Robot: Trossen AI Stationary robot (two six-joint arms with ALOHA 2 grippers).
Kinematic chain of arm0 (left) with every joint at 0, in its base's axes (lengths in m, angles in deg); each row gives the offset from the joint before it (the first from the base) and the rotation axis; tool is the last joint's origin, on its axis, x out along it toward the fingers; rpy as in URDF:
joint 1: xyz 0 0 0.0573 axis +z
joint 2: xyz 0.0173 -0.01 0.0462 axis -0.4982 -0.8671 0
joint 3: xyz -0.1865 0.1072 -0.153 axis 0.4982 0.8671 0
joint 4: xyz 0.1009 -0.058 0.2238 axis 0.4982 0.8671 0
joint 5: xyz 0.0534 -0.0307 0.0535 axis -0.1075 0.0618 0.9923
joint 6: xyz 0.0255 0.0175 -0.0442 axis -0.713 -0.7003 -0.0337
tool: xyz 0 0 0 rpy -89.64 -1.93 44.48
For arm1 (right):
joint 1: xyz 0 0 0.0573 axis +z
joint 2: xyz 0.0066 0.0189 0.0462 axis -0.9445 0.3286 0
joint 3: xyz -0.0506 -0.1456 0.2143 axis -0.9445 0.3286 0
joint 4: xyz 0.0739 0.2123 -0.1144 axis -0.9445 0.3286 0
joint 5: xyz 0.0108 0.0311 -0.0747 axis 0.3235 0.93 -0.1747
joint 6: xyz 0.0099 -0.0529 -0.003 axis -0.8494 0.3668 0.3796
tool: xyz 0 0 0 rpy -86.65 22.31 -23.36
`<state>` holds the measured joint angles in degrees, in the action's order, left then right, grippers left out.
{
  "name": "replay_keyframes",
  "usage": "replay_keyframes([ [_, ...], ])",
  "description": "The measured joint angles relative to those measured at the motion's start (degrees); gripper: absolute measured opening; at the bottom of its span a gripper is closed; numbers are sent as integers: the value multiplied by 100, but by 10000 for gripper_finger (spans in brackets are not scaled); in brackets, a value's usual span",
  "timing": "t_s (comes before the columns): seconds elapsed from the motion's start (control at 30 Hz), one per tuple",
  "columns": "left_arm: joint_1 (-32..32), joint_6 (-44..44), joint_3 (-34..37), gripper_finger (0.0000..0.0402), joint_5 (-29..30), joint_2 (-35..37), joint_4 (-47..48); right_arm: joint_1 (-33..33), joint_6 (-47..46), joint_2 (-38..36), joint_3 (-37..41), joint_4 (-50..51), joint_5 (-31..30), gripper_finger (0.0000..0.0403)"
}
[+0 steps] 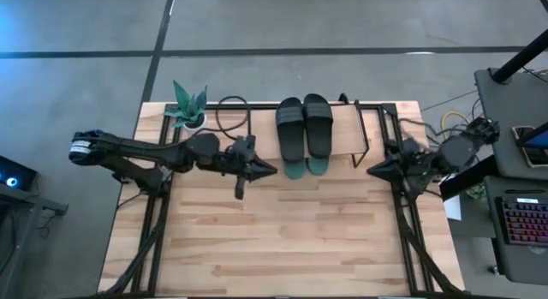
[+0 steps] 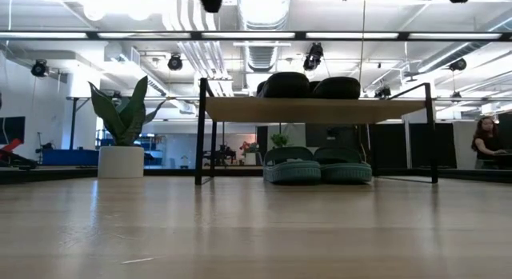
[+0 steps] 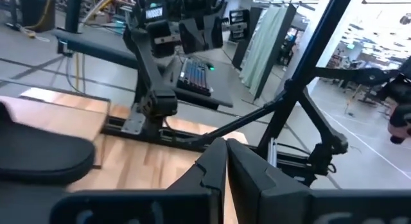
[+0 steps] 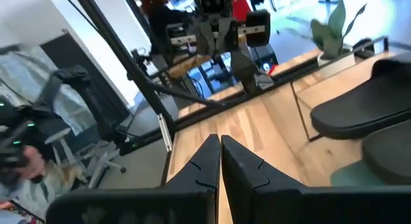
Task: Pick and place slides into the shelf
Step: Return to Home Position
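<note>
— From above, where do the sandals lie?
— The two black open-toe slide sandals (image 1: 304, 128) sit side by side on the light wooden top board of the low black-framed shelf (image 1: 347, 132). The shelf stands at the far edge of the pale wooden tabletop (image 1: 282, 239). The heels of the two teal green slide sandals (image 1: 306, 168) poke out from under that board.
— And the arms?
— The left gripper (image 1: 274, 170) hangs just left of the sandals, fingers pressed together on nothing. The right gripper (image 1: 370, 171) hangs at the shelf's right end, likewise closed and empty. A green potted plant (image 1: 188, 110) in a white pot stands near the far left corner.
— At table height?
— The green pair sits beneath the board, with the black pair directly above. A bit of each gripper shows at the top edge. A person (image 2: 486, 139) sits far off at the right.
— The left wrist camera?
— Its dark fingers (image 3: 209, 169) meet at the tips. A black sandal lies beside them, and the right arm is beyond.
— The right wrist?
— Its fingers (image 4: 202, 163) touch. Black sandals sit above a green one to one side, and the left arm is across the table.
</note>
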<state>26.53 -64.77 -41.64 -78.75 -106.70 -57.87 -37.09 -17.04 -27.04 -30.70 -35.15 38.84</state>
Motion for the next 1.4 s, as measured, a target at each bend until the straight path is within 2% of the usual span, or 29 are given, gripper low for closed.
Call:
replay_keyframes([
  [0.17,112,-51,700,0,-2,680,-168,-1,323,-818,233,63,8,8],
  [0.3,111,-60,1518,0,-2,1252,-1024,0,475,-1414,703,15,256,8],
  [0.5,111,-37,2919,0,-4,1774,-2697,0,593,-2161,1919,-1125,664,8],
  [0.67,109,-26,3676,0,-32,1875,-3243,-1,628,-2662,2835,-1777,770,8],
  [0.8,111,86,4043,0,-98,1896,-3278,-2,626,-2718,3417,-2346,1051,8],
  [0.9,113,134,4266,0,-97,1935,-3284,-2,626,-2676,3716,-2722,1048,8],
  [0.97,116,255,4369,0,-96,1990,-3298,-2,548,-2683,3856,-2731,955,8],
  [1.07,126,529,4487,0,-96,2156,-3293,-2,122,-2645,3950,-2741,505,8],
  [1.13,152,926,4504,0,-94,2275,-3293,-2,-26,-2629,3956,-2841,478,8],
  [1.2,153,1052,4485,0,-100,2433,-3285,-2,418,-2595,3913,-3172,763,8],
  [1.3,153,746,4417,0,-250,2729,-3317,0,1109,-2612,3698,-3577,1032,8],
  [1.4,225,568,4415,0,-162,3076,-3074,-4,1365,-2646,3417,-3197,1032,8],
])
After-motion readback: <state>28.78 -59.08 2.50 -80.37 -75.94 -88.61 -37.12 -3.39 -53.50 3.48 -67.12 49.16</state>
